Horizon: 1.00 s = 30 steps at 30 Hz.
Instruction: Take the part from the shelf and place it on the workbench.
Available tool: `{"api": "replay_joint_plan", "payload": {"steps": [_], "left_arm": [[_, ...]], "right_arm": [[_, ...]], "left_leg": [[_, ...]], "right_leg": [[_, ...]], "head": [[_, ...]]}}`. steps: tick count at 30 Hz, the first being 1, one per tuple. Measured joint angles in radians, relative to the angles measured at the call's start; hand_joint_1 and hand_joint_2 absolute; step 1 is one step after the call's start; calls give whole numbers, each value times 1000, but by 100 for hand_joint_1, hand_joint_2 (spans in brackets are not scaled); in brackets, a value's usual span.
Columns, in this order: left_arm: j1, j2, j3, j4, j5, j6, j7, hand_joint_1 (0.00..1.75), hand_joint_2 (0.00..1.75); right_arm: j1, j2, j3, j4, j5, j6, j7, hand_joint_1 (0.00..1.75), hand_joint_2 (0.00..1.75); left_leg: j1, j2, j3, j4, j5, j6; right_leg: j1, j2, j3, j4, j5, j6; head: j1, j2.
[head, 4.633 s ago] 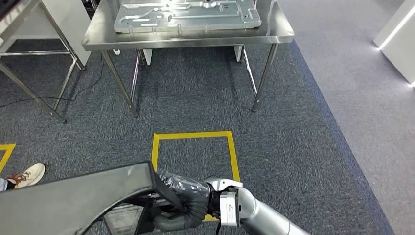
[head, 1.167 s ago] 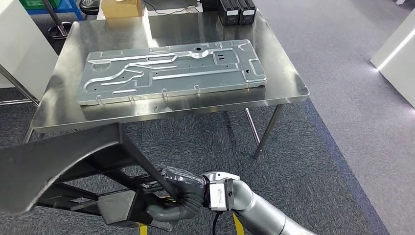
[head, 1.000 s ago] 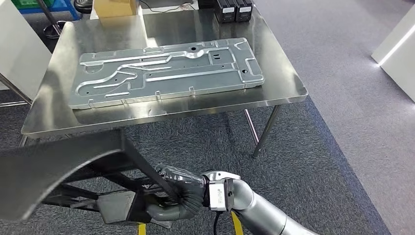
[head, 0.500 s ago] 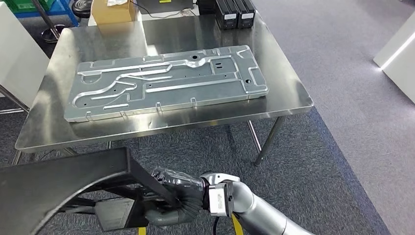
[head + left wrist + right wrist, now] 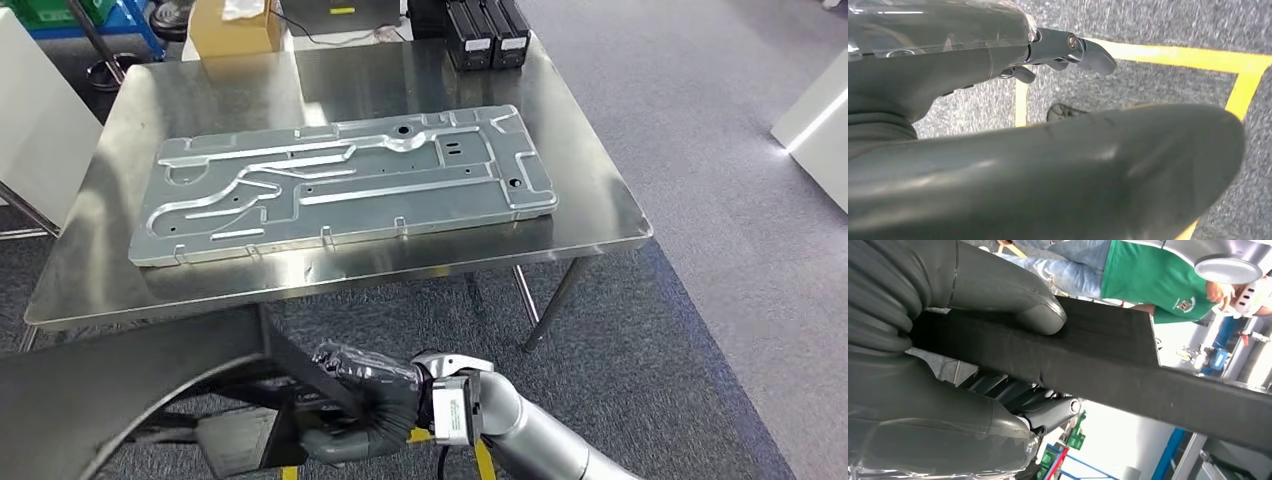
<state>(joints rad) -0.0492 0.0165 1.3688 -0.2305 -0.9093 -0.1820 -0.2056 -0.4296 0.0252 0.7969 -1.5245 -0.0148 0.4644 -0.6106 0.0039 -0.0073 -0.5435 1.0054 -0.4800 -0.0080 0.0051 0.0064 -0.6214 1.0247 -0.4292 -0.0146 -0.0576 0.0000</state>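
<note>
A big black part (image 5: pixel 100 390) with a flat panel and struts fills the lower left of the head view. My right hand (image 5: pixel 365 405) grips one of its struts, with the thumb (image 5: pixel 1013 300) pressed on the black bar (image 5: pixel 1098 355) and the fingers wrapped under it. My left hand (image 5: pixel 948 55) has its fingers (image 5: pixel 1083 50) stretched out over the floor, beside its own thumb. It holds nothing. The steel workbench (image 5: pixel 600 200) stands just ahead, beyond the part.
A large stamped metal panel (image 5: pixel 340 185) covers most of the workbench top. At its far edge sit a cardboard box (image 5: pixel 232 25) and black boxes (image 5: pixel 485 35). Yellow floor tape (image 5: pixel 1173 57) lies below me. A person in a green shirt (image 5: pixel 1148 275) stands nearby.
The camera has moved up to the workbench, which was far off and now lies close ahead. My right hand's grip on the black part looks the same.
</note>
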Motion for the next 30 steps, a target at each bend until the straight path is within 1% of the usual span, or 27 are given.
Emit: {"api": "replay_joint_plan", "payload": {"steps": [1, 2, 3, 4, 5, 6, 7, 8, 9, 10, 11, 12, 13, 14, 16, 17, 18, 19, 21, 22, 23, 24, 25, 26, 27, 28, 30], "left_arm": [[-1, 0, 0, 0, 0, -1, -3, 0, 0], [-2, -1, 0, 0, 0, -4, -7, 0, 0], [-4, -1, 1, 0, 0, -6, -11, 0, 0], [-6, -2, 1, 0, 1, -8, -16, 0, 0], [-7, -2, 1, 0, 1, -10, -20, 0, 0], [-7, -2, 2, 0, 2, -11, -24, 0, 0], [-7, -2, 3, 0, 3, -12, -28, 0, 0], [-6, -2, 4, 0, 5, -13, -30, 0, 0], [-6, -1, 5, 0, 7, -13, -32, 0, 0], [-7, -1, 6, 0, 10, -13, -33, 0, 0], [-8, -1, 7, 0, 13, -13, -34, 0, 0], [-10, 0, 9, 0, 16, -12, -34, 0, 0], [-11, 0, 11, 0, 19, -11, -34, 0, 0], [-12, 0, 14, 0, 21, -10, -34, 0, 0], [-12, 0, 17, 0, 23, -9, -34, 0, 0], [-12, 0, 19, 0, 24, -9, -34, 0, 0], [-13, 0, 20, 0, 25, -9, -34, 0, 0], [-13, 0, 21, 0, 25, -10, -34, 0, 0], [-15, 0, 22, 0, 23, -10, -34, 0, 0], [-15, 0, 22, 0, 21, -11, -34, 0, 0], [-14, 0, 22, -1, 17, -13, -34, 0, 0], [-14, 0, 22, -1, 15, -15, -35, 0, 0], [-14, 0, 22, 0, 12, -18, -36, 0, 0], [-15, 0, 21, 0, 10, -20, -37, 0, 0], [-16, -1, 21, 0, 7, -22, -38, 0, 0], [-17, -1, 20, 0, 4, -23, -39, 0, 0], [-19, -2, 19, 0, 0, -25, -42, 0, 0]], "right_arm": [[-2, 1, 0, -2, 0, 0, 0, 161, 175], [-5, 2, 0, -4, -1, 1, 0, 161, 175], [-8, 4, 0, -7, -1, 3, 0, 161, 175], [-11, 5, 0, -10, -2, 5, 0, 161, 175], [-13, 7, 0, -13, -2, 7, 0, 161, 175], [-13, 8, 0, -15, -2, 9, -1, 161, 175], [-13, 8, 1, -18, -2, 11, -1, 161, 175], [-13, 8, 1, -21, -3, 13, -2, 161, 175], [-13, 9, 1, -26, -3, 14, -1, 161, 175], [-13, 10, 1, -32, -4, 15, -1, 161, 175], [-14, 12, 1, -38, -6, 17, 0, 161, 175], [-16, 14, 1, -44, -7, 18, 1, 161, 175], [-19, 16, 2, -51, -9, 19, 1, 161, 175], [-21, 16, 2, -57, -10, 19, 2, 161, 175], [-26, 18, 2, -68, -14, 20, 5, 161, 175], [-28, 18, 2, -74, -16, 20, 7, 161, 175], [-31, 19, 2, -78, -17, 21, 10, 161, 175], [-35, 19, 2, -80, -17, 20, 13, 161, 175], [-42, 19, 2, -79, -18, 18, 21, 161, 175], [-46, 20, 2, -76, -18, 16, 24, 161, 175], [-54, 23, 2, -69, -18, 13, 26, 161, 175], [-65, 29, 2, -60, -18, 9, 26, 161, 175], [-78, 37, 2, -49, -18, 6, 25, 161, 175], [-93, 46, 2, -36, -18, 2, 23, 161, 175], [-108, 55, 2, -23, -18, -1, 22, 161, 175], [-122, 63, 2, -10, -18, -4, 20, 161, 175], [-144, 79, 2, 11, -19, -8, 20, 161, 175]], "left_leg": [[0, 1, 3, 2, -4, -5], [0, 2, -1, 17, -15, -10], [1, 2, -16, 53, -34, -15], [4, 3, -46, 111, -60, -19], [6, 3, -85, 181, -88, -23], [8, 3, -124, 245, -107, -27], [9, 3, -151, 282, -107, -29], [11, 3, -159, 279, -85, -31], [12, 3, -148, 236, -44, -32], [14, 4, -123, 167, 5, -32], [13, 4, -95, 100, 39, -31], [12, 4, -73, 49, 57, -25], [9, 4, -61, 19, 60, -19], [7, 4, -57, 10, 52, -11], [9, 3, -47, 1, 47, 4], [11, 2, -39, -2, 44, 11], [12, 2, -30, -4, 41, 17], [12, 2, -23, -6, 37, 22], [11, 1, -14, -6, 27, 28], [10, 1, -8, -6, 21, 28], [9, 1, -2, -6, 15, 27], [9, 0, 7, -6, 8, 26], [8, 0, 18, -6, 0, 24], [7, 0, 29, -6, -7, 21], [6, -1, 36, -6, -14, 17], [6, -1, 40, -7, -20, 12], [4, 0, 45, -5, -25, -1]], "right_leg": [[-2, 1, 6, -6, -1, -4], [-5, 0, 14, -12, -3, -9], [-9, -1, 23, -18, -4, -14], [-10, -3, 30, -21, -8, -17], [-10, -4, 35, -21, -13, -20], [-10, -4, 40, -21, -18, -21], [-10, -4, 47, -21, -24, -21], [-10, -3, 54, -20, -30, -20], [-11, -2, 64, -20, -37, -18], [-11, -2, 73, -20, -44, -15], [-9, -1, 81, -19, -52, -10], [-8, 0, 85, -17, -59, -5], [-6, 0, 86, -17, -63, 0], [-5, 1, 87, -15, -65, 6], [-6, 0, 90, -8, -67, 15], [-7, 0, 87, 8, -73, 20], [-8, -1, 72, 42, -89, 24], [-9, -2, 42, 94, -111, 28], [-11, -2, -44, 222, -156, 32], [-11, -2, -80, 262, -161, 32], [-11, -2, -99, 268, -145, 31], [-11, -2, -100, 239, -110, 28], [-10, -2, -82, 178, -60, 23], [-8, -2, -60, 113, -17, 16], [-4, -2, -41, 55, 5, 9], [0, -1, -28, 19, 18, 3], [4, 1, -20, 0, 10, -8]], "head": [[0, 0], [-1, 0], [-2, 0], [-2, 0], [-3, 0], [-3, 0], [-3, 0], [-3, 0], [-3, 0], [-3, 0], [-3, 0], [-3, 0], [-2, 0], [-2, 0], [-2, 0], [-2, 0], [-1, 0], [-1, 0], [0, 0], [0, 0], [0, 0], [0, 0], [0, 0], [-1, 0], [0, 0], [0, 0], [2, 0]]}}
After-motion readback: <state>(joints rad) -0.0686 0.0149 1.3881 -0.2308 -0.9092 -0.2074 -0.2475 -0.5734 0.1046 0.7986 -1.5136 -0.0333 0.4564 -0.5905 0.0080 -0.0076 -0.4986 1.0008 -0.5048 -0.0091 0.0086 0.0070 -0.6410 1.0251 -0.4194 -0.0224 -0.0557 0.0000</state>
